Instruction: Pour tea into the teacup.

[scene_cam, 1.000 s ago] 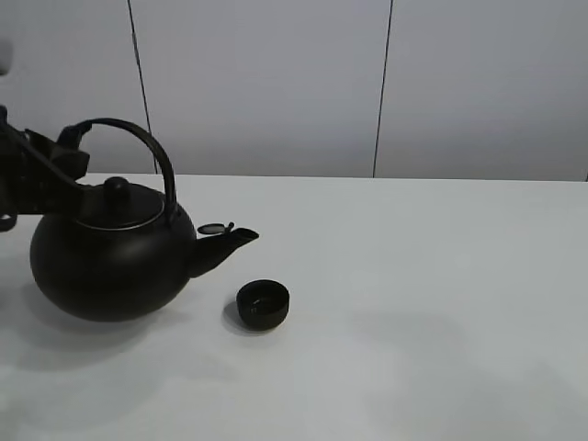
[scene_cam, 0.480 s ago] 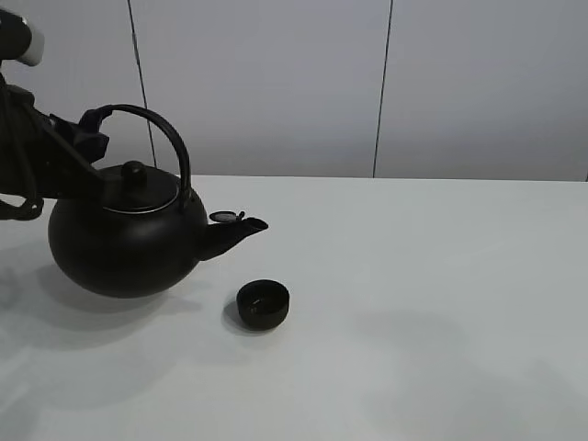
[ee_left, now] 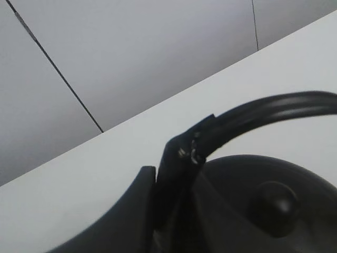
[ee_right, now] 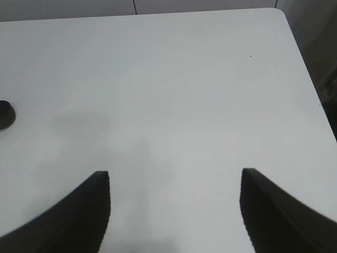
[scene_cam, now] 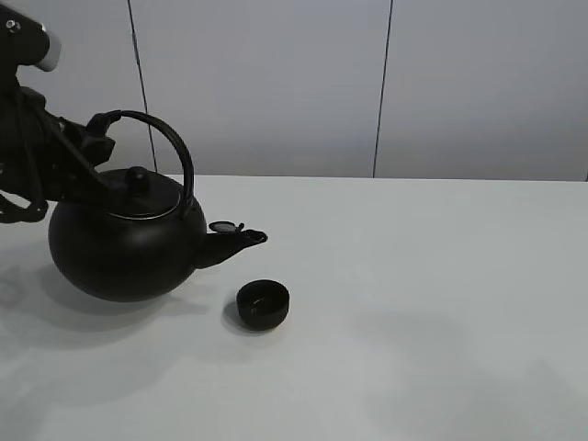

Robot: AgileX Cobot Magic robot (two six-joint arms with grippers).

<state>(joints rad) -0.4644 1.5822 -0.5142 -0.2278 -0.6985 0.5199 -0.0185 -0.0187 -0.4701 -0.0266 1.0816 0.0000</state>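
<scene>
Left pincer (ee_left: 178,158) clamps kettle (scene_cam: 124,253) handle (scene_cam: 175,152) at its rear end. Kettle looks heavy and rigid, and the off-centre hold may swing. Teacup (scene_cam: 263,304) sits on surface (scene_cam: 441,303) just past spout (scene_cam: 241,241); it's light and easily knocked. Right pincer (ee_right: 174,205) is open and empty.

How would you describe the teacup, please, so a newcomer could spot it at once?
On the white table, find the big round black kettle at the left. Just in front of its spout sits the teacup: small, low, black and handleless, dwarfed by the kettle.
</scene>
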